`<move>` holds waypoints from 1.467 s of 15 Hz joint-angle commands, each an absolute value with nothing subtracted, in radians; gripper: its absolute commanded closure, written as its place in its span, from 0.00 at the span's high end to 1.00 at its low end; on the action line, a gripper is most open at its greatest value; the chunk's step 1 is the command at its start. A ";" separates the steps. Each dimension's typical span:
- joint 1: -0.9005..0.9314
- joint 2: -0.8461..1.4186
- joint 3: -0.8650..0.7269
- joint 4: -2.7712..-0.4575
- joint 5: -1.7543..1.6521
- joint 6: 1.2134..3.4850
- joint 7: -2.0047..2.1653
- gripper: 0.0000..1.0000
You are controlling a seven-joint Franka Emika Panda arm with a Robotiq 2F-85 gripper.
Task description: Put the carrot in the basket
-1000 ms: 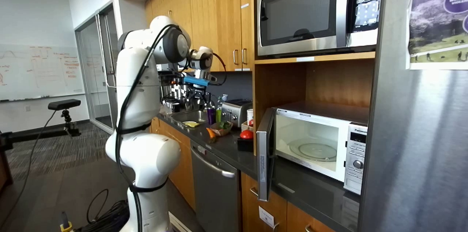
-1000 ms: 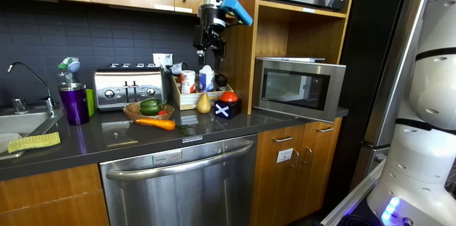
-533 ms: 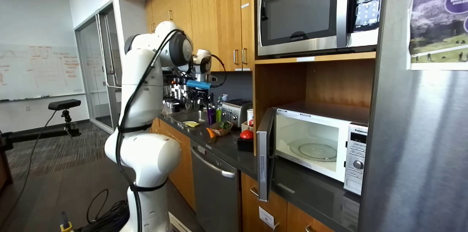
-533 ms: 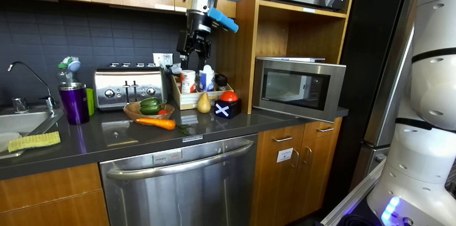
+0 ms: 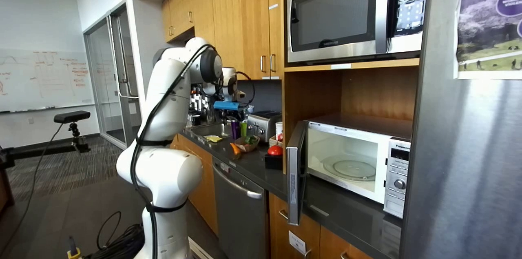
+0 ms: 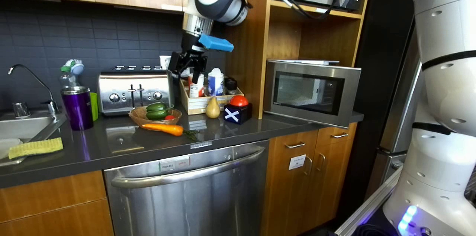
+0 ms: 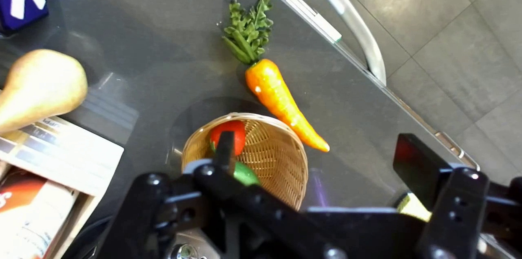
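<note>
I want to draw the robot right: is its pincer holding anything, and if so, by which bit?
Nothing is held. The pincer is open with nothing in its grip, and the carrot lies on the counter beside the basket.

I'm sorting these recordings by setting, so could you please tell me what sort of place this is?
Probably an office or lab kitchenette: a toaster stands on the counter, a dishwasher is built in below, and an exterior view shows a written-on whiteboard.
</note>
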State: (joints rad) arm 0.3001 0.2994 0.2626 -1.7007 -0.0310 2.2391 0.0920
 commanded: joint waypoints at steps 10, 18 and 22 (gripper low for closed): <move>0.362 0.476 0.239 -1.615 -0.089 2.299 0.066 1.00; 0.370 0.510 0.207 -1.649 -0.124 2.417 0.050 1.00; 0.386 0.568 0.161 -1.624 -0.184 2.420 0.073 1.00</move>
State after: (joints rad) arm 0.3618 0.5313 0.2002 -1.6456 -0.1334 2.4051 0.0499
